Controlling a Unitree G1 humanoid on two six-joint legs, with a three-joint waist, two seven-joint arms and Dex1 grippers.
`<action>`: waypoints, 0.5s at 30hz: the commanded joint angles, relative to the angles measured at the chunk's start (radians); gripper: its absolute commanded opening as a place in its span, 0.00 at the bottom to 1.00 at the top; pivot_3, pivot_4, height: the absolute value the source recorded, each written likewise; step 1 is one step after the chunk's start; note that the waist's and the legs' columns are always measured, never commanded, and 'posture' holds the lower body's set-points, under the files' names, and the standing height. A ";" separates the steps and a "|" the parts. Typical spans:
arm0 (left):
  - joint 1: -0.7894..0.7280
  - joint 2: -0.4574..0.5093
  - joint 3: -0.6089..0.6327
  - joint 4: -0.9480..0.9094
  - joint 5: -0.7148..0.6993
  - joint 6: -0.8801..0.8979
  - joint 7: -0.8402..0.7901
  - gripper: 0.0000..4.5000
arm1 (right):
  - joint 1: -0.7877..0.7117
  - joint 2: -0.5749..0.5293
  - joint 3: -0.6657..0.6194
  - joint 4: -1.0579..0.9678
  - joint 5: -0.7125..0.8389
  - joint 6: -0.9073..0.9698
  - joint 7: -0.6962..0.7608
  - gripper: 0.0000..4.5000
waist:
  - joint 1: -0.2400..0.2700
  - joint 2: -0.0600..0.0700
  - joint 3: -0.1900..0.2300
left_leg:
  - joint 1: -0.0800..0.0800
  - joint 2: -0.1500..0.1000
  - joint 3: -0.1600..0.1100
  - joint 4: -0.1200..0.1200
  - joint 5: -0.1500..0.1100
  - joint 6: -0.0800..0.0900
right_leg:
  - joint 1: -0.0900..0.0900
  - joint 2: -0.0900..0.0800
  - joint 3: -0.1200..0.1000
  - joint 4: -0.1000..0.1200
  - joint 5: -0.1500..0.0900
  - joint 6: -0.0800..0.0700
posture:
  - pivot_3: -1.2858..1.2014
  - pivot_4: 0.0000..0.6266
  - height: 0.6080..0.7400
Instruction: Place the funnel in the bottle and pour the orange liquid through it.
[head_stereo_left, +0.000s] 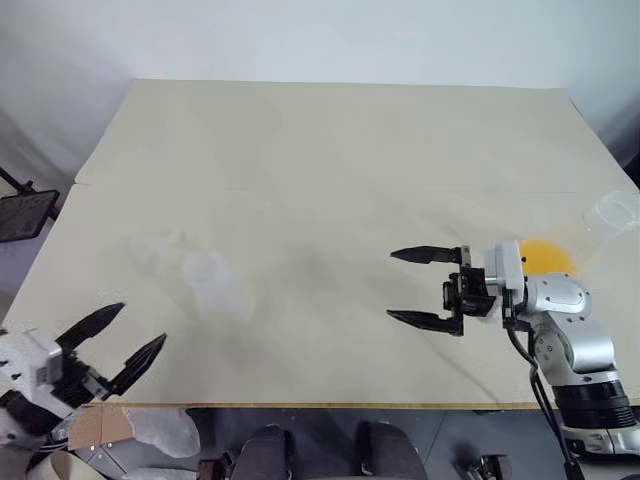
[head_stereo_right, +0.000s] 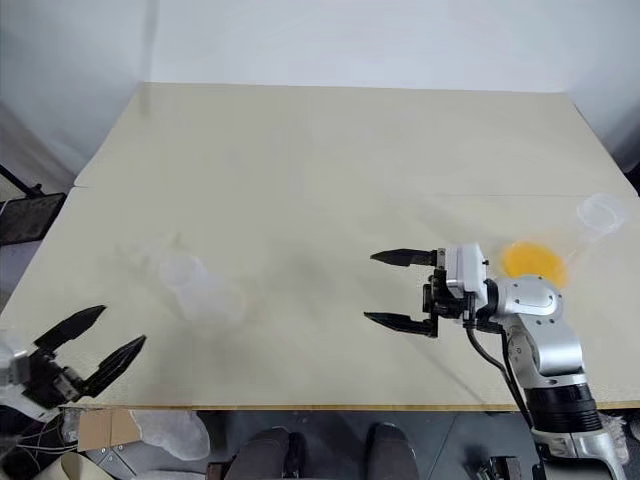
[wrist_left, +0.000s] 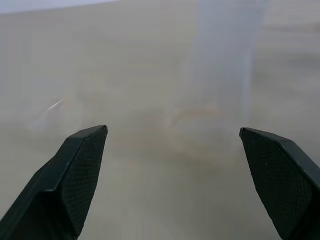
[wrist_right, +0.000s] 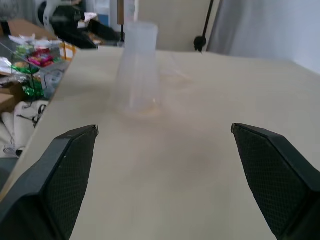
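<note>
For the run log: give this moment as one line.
left gripper: open, empty | right gripper: open, empty | bottle: upright | orange liquid: unpoured

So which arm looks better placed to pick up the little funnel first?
Probably the left. The left gripper is open near the table's left edge, close to the funnel and bottle. The right gripper, also open, is farther off.

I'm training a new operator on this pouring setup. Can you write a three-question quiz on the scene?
1. True or false: the right gripper is shut on the bottle.
2. The orange liquid lies nearer which gripper: A) left, B) right?
3. Fill in: the bottle stands on the ___.

Key:
1. False: its fingers are spread and hold nothing.
2. B.
3. Table.
</note>
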 joint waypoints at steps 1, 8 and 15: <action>-0.102 0.032 -0.073 -0.064 -0.019 0.057 0.043 1.00 | 0.046 -0.033 -0.064 0.013 -0.004 -0.028 0.002 0.99 | 0.007 0.000 0.000 | 0.000 0.000 0.000 0.000 0.000 0.000 | 0.000 0.000 0.000 0.000 0.000 0.000 | 0.52 0.24 1.00; -0.326 0.030 -0.213 0.022 -0.007 0.136 0.069 1.00 | 0.115 -0.028 -0.084 -0.051 0.000 -0.025 -0.038 0.99 | -0.009 0.000 0.000 | 0.001 -0.002 0.002 0.000 0.000 -0.001 | 0.000 0.002 0.000 0.000 0.000 0.000 | 0.52 0.24 1.00; -0.425 0.062 -0.272 0.102 0.043 0.137 0.040 0.80 | 0.174 -0.032 -0.108 -0.116 0.002 -0.019 -0.097 1.00 | -0.006 0.000 0.000 | 0.000 -0.003 0.001 0.000 0.001 -0.001 | 0.000 0.002 0.000 0.000 0.000 0.000 | 0.52 0.24 1.00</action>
